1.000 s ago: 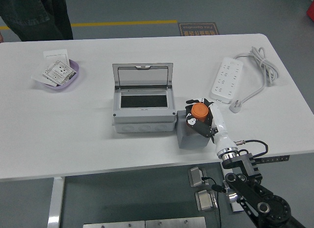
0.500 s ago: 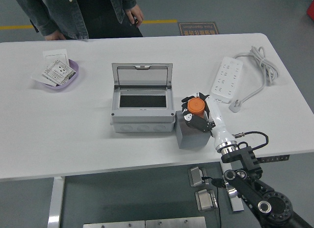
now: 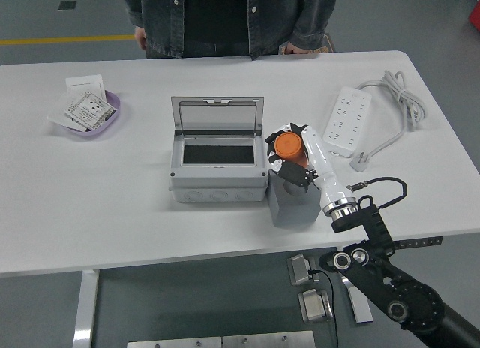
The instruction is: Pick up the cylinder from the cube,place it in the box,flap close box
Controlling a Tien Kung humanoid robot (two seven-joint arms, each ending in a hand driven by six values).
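Head view: the right hand (image 3: pixel 289 154) reaches in from the lower right on a white forearm, its fingers (image 3: pixel 292 175) curled around the orange cylinder (image 3: pixel 286 145), which it grips from the sides. The cylinder is held above the far left corner of the grey cube (image 3: pixel 294 204), just beside the right edge of the box (image 3: pixel 219 164); whether it touches the cube's top cannot be told. The box stands at the middle of the white table (image 3: pixel 150 220), touching or nearly touching the cube on its right. Its clear lid (image 3: pixel 217 114) stands upright at the far side, and its dark inside is open to view. At the far left sits a purple dish (image 3: pixel 96 117) with small printed cards in it and a white card behind it. At the far right lies a white power strip (image 3: pixel 346 121) with its coiled cable (image 3: pixel 397 100). A person (image 3: pixel 229 18) in a dark denim jacket stands at the far side of the table, hands hanging by the table's far edge, holding nothing
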